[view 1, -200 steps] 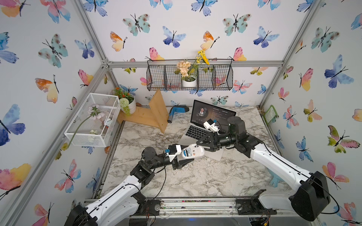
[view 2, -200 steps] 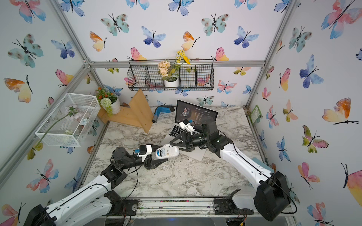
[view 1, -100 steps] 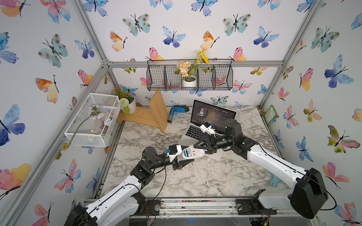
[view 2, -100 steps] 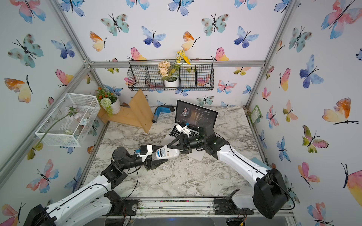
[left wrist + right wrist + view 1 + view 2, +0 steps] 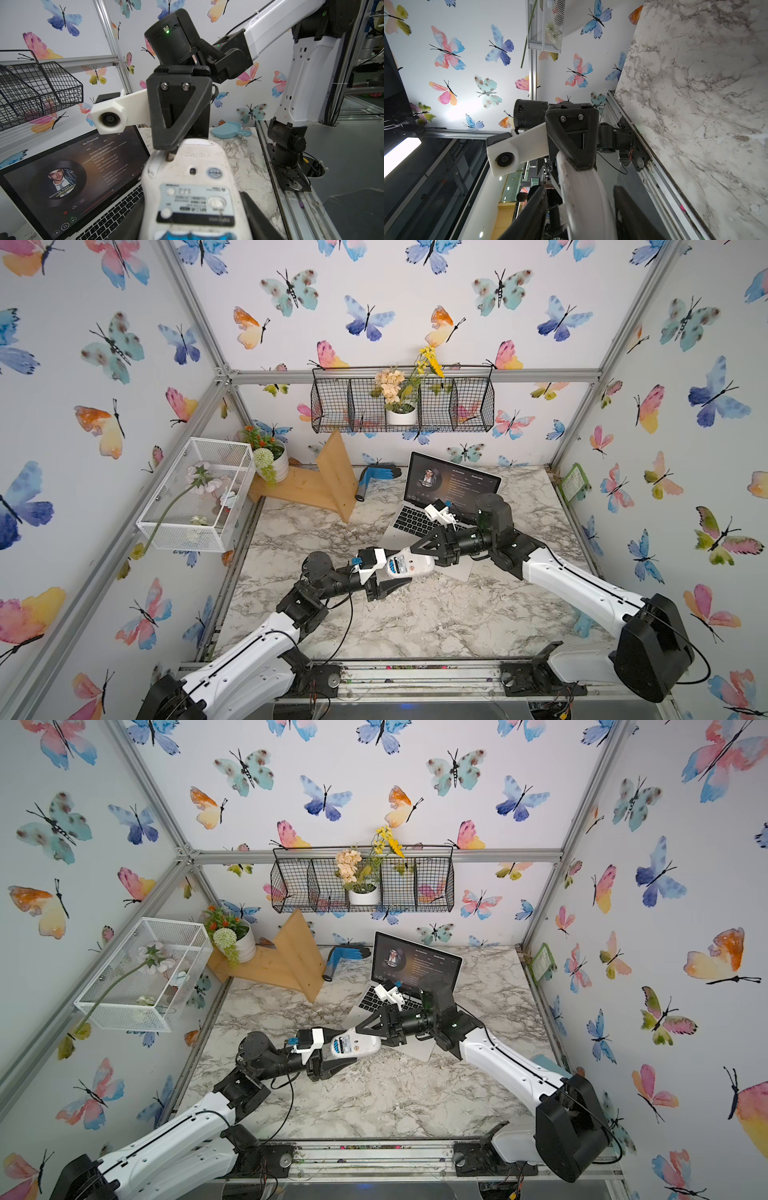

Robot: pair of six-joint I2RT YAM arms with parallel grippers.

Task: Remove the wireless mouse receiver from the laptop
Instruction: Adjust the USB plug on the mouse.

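Open silver laptop [image 5: 446, 487], black keys, dark lit screen, at marble tabletop's [image 5: 415, 626] rear

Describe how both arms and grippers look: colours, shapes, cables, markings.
The left arm and right arm have white shell links joined by black joints, with black cables looping outside. The left gripper and right gripper are black, with flat triangular fingers fixed by two silver screws, each beside a white camera mount. A green light glows on the right wrist.

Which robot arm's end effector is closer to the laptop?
Right. The right end effector sits by the laptop's front edge; the left end effector holds the mouse farther from it.
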